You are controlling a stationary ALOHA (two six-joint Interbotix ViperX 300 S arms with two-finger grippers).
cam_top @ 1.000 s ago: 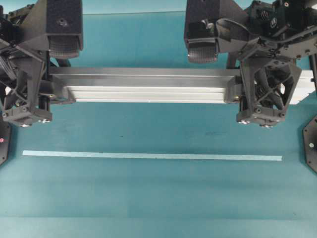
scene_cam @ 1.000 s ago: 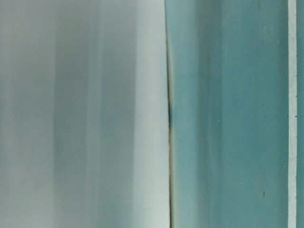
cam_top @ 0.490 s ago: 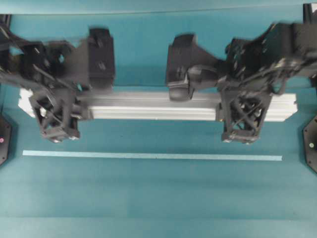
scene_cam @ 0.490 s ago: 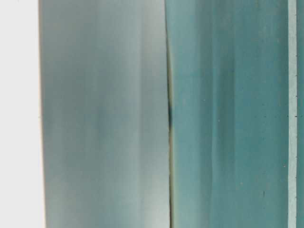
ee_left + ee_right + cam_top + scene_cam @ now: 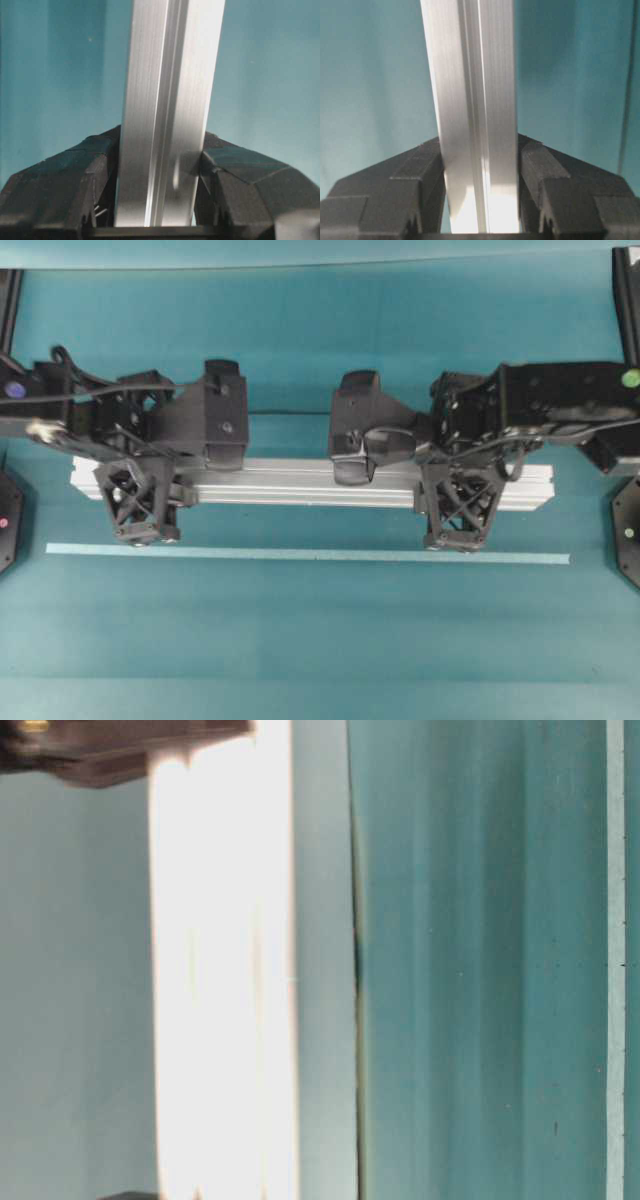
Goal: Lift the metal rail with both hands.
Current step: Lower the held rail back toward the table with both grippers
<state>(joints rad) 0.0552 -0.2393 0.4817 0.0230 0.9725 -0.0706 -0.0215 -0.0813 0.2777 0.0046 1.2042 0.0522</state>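
Observation:
The metal rail (image 5: 300, 483) is a long silver grooved bar that lies level, left to right, across the middle of the overhead view. My left gripper (image 5: 150, 483) is shut on it near its left end, one lattice finger (image 5: 140, 508) showing on the near side. Towards the other end, my right gripper (image 5: 460, 485) is shut on it the same way. In the left wrist view the rail (image 5: 170, 100) runs up between the black fingers of the left gripper (image 5: 160, 145), touching both. The right wrist view shows the rail (image 5: 472, 75) clamped in the right gripper (image 5: 479, 145). The table-level view has the rail (image 5: 225, 1000) as a bright blurred band.
A thin pale tape strip (image 5: 300, 554) lies on the teal table just in front of the rail and parallel to it. Black arm bases stand at the left edge (image 5: 5, 525) and the right edge (image 5: 628, 530). The tape strip (image 5: 615, 960) also shows in the table-level view.
The rail and both grippers look smaller and sit nearer the tape strip: they have dropped away from the overhead camera. Both grips are unchanged.

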